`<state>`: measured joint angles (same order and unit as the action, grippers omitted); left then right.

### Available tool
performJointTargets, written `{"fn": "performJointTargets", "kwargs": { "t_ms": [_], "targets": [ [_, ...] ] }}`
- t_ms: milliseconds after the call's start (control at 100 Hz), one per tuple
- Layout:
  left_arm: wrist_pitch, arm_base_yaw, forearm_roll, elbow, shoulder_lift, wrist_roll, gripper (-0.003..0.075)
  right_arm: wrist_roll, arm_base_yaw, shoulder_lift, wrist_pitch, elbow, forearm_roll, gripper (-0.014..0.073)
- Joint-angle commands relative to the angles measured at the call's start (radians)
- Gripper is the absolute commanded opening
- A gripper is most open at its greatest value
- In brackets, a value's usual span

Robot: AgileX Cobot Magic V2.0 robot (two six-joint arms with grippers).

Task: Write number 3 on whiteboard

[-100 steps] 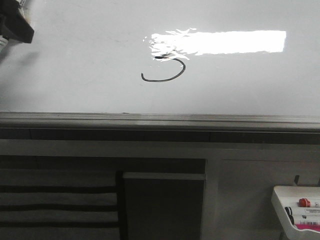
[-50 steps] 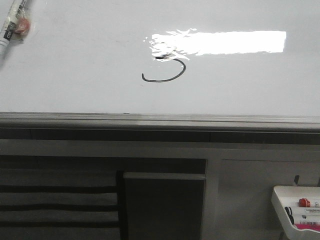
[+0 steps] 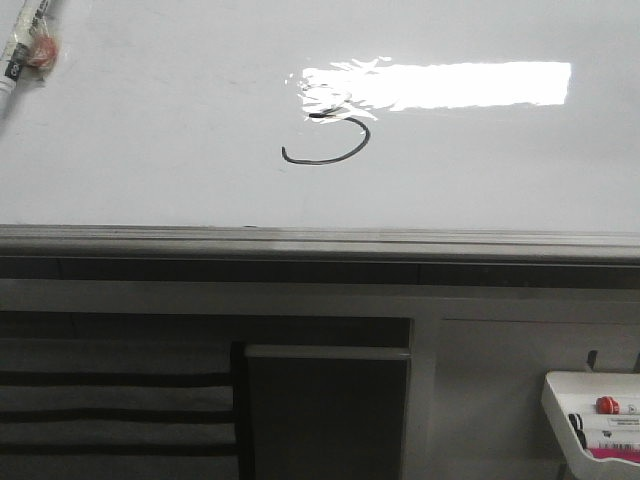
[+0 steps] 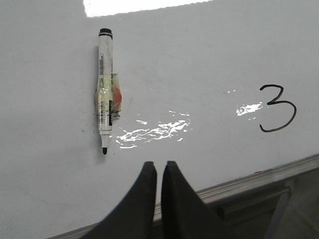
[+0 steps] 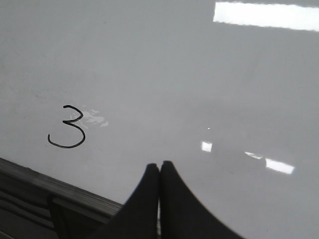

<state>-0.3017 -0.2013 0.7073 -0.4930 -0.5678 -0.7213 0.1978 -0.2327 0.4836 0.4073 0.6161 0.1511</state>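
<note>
The whiteboard (image 3: 150,160) lies flat and fills the upper front view. The number 3 (image 3: 330,138) is a thin black stroke just below the glare patch; it also shows in the left wrist view (image 4: 278,108) and the right wrist view (image 5: 67,132). A white marker (image 4: 105,89) with tape round its middle lies loose on the board, its black tip bare; it sits at the far left in the front view (image 3: 24,47). My left gripper (image 4: 157,168) is shut and empty, a little short of the marker's tip. My right gripper (image 5: 159,167) is shut and empty over bare board, to the right of the 3.
A grey metal rail (image 3: 320,240) runs along the board's near edge. Below it are a dark cabinet front and a white marker tray (image 3: 592,420) holding markers at the lower right. Neither arm shows in the front view.
A second ago a dark gripper covered the marker at the far left of the front view. It has since drawn out of that view, leaving the marker lying on the board.
</note>
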Motion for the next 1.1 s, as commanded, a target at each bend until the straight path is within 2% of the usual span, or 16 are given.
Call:
{"fn": "performJointTargets", "kwargs": {
  "t_ms": [0,140,350,540,590,690,740,820,1090],
  "targets": [
    [0.061,0.0,0.024,-0.027,-0.002,0.01,-0.0019,0.0,0.006,0.002,-0.073,0.025,0.004,-0.0079],
    [0.109,0.009,-0.003,0.004,0.042,0.01,-0.0019,0.0,0.006,0.002,-0.073,0.025,0.004,-0.0079],
    [0.302,0.067,-0.003,0.232,0.285,0.01,-0.0019,0.0,0.006,0.002,-0.073,0.025,0.004,-0.0079],
    [0.397,0.067,0.0,0.386,0.431,0.02,-0.0019,0.0,0.006,0.002,-0.073,0.025,0.004,-0.0079],
    [0.402,0.075,-0.109,0.413,0.455,0.095,-0.0019,0.0,0.006,0.002,-0.073,0.025,0.004,-0.0079],
    [0.404,0.099,-0.469,0.449,0.494,0.501,-0.0019,0.0,0.006,0.002,-0.073,0.025,0.004,-0.0079],
    [0.411,0.11,-0.572,0.468,0.499,0.613,-0.0019,0.0,0.006,0.002,-0.073,0.025,0.004,-0.0079],
    [0.441,0.12,-0.588,0.502,0.503,0.631,-0.0019,0.0,0.006,0.002,-0.073,0.025,0.004,-0.0079],
    [0.362,0.162,-0.607,0.499,0.608,0.631,-0.0019,0.0,0.006,0.002,-0.073,0.025,0.004,-0.0079]
  ]
}}
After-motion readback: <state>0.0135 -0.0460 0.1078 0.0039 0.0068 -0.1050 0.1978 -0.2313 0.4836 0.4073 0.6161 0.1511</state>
